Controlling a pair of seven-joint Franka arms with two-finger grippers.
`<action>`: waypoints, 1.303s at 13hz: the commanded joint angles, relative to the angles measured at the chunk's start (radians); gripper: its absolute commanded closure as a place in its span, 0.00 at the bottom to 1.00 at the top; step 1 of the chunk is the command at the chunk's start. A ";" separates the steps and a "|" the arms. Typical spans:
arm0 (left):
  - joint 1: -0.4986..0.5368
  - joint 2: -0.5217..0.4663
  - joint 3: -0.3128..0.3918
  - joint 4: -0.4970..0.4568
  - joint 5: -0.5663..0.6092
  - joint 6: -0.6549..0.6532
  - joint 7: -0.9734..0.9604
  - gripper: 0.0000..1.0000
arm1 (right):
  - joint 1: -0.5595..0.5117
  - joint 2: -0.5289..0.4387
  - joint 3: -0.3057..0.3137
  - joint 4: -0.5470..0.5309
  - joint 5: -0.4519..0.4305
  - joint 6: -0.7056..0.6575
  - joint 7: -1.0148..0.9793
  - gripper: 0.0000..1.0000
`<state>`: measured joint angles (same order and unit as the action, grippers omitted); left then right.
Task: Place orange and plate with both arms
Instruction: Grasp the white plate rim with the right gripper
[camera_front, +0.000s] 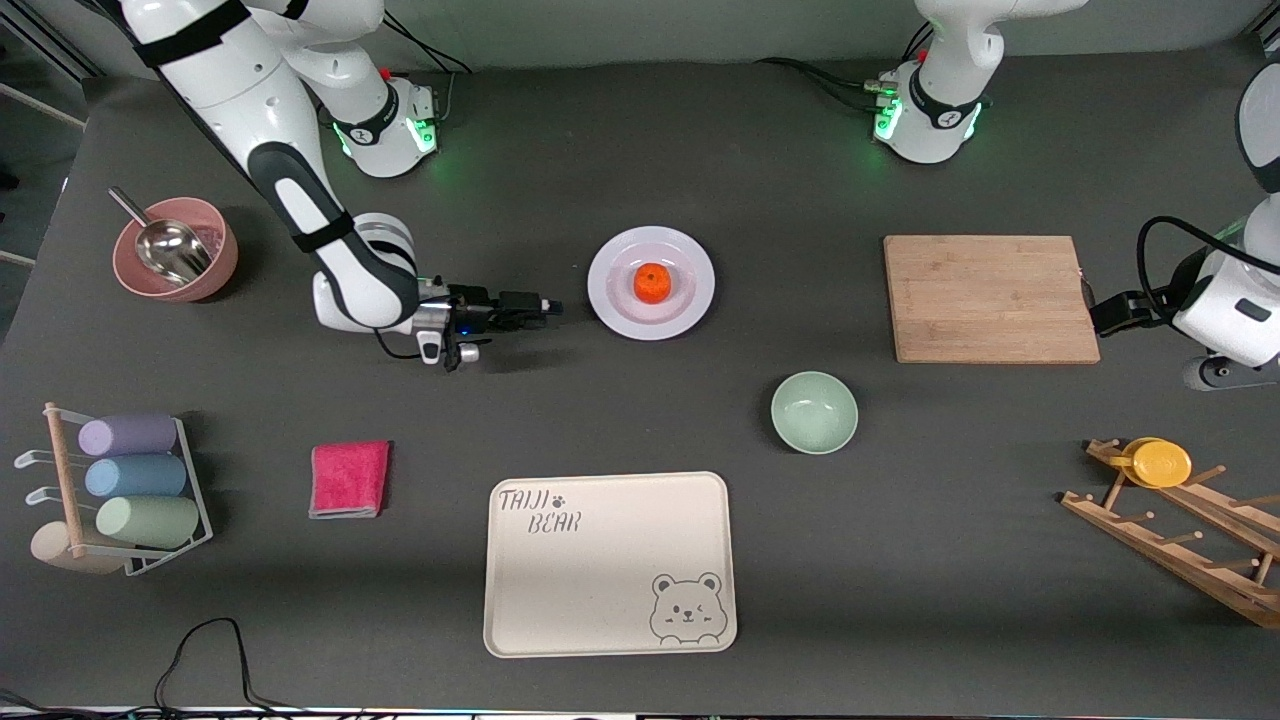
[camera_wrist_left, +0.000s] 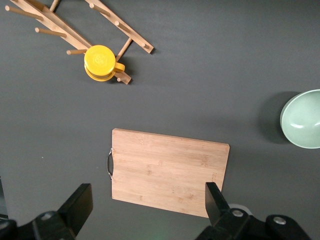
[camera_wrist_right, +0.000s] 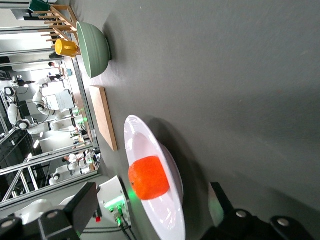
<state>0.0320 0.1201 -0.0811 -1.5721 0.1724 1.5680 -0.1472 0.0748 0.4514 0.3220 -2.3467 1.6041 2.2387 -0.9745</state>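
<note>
We see the orange (camera_front: 652, 283) resting in the plate (camera_front: 690, 300) at table centre. Our right gripper (camera_front: 540, 308), jaws open, sits at the plate's 9 o'clock. Our left gripper (camera_wrist_left: 150, 207), open, waits over the board (camera_front: 990, 298). The scoop (camera_front: 165, 243) lies in the pink bowl (camera_front: 222, 262).

i see a dark grey table (camera_front: 640, 170); past the cutting board (camera_wrist_right: 103, 116), a bright lab with metal shelving (camera_wrist_right: 30, 150).

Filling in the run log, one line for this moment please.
orange: on plate | right gripper: open, beside plate | left gripper: open, over cutting board
</note>
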 joint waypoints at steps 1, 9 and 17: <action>-0.011 0.009 -0.002 0.041 0.015 -0.020 0.011 0.00 | 0.008 0.064 0.064 0.003 0.178 0.062 -0.168 0.05; 0.003 0.009 0.003 0.043 0.009 -0.029 0.054 0.00 | 0.013 0.109 0.203 0.007 0.405 0.217 -0.321 0.24; -0.014 0.032 0.000 0.033 -0.001 -0.045 0.051 0.00 | 0.003 0.122 0.204 0.050 0.424 0.246 -0.307 1.00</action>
<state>0.0325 0.1448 -0.0810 -1.5496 0.1724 1.5350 -0.1133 0.0823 0.5560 0.5214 -2.3305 1.9980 2.4524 -1.2814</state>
